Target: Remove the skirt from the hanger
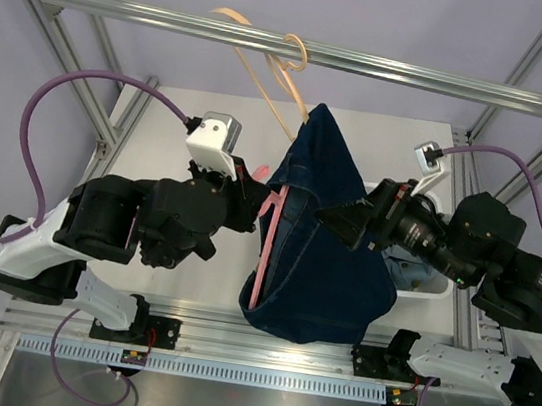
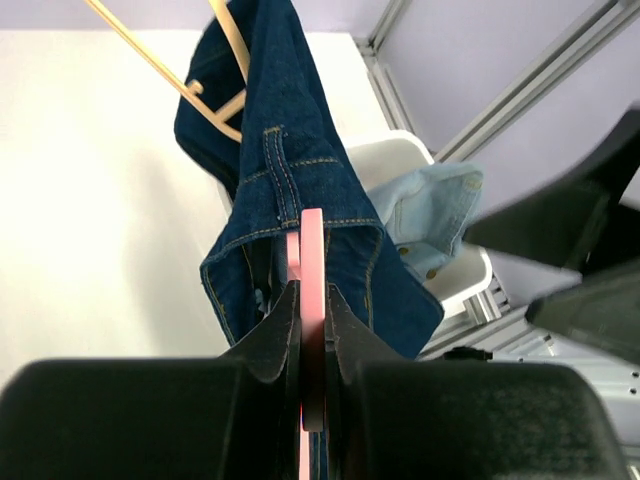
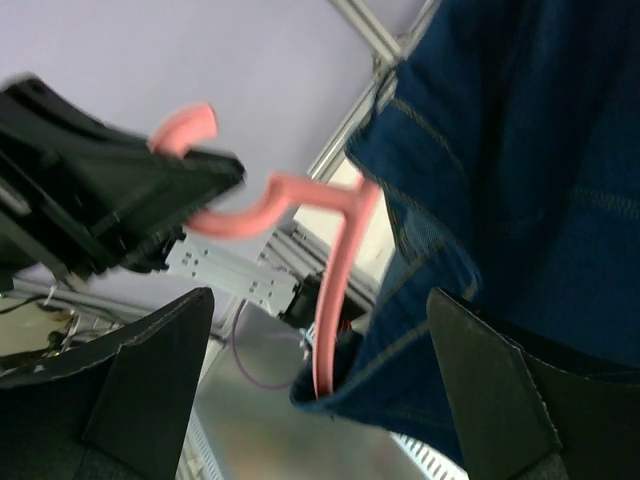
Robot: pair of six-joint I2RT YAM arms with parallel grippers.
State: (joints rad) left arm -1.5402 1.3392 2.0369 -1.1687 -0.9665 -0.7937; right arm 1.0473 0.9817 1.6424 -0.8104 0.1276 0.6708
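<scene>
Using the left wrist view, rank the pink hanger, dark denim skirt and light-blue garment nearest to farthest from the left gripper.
1. Pink hanger: held in the jaws of the left gripper.
2. Dark denim skirt: just ahead, centre.
3. Light-blue garment: beyond, right, in the white bin.

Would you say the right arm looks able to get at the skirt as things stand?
Probably yes. The right tool is open and right beside the skirt, with nothing between them; the left tool grips the pink hanger on the other side.
</scene>
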